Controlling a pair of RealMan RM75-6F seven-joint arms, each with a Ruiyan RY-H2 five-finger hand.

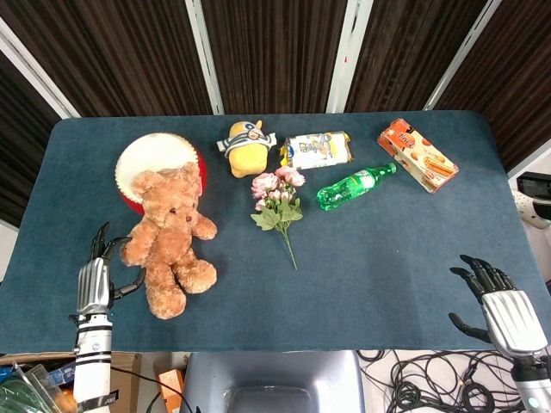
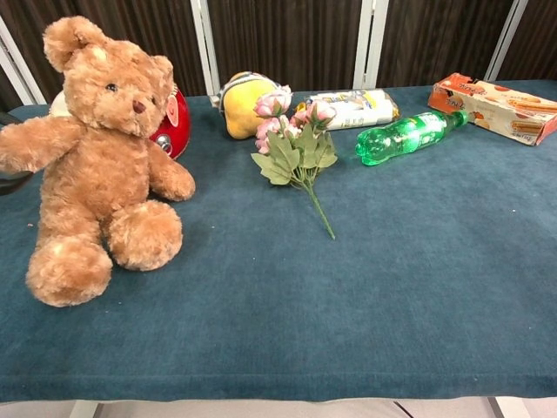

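The left hand point(image 1: 93, 282) hovers over the near left edge of the blue table point(image 1: 387, 258), fingers spread and holding nothing, fingertips just beside the outstretched arm of the teddy bear point(image 1: 168, 237), which lies immediately to its right. The bear sits on the left side of the table, leaning back against a red and white drum point(image 1: 155, 155), its length running from head at the far side to feet at the near side. The right hand point(image 1: 502, 308), also spread and empty, hangs off the near right corner, well apart from the bear.
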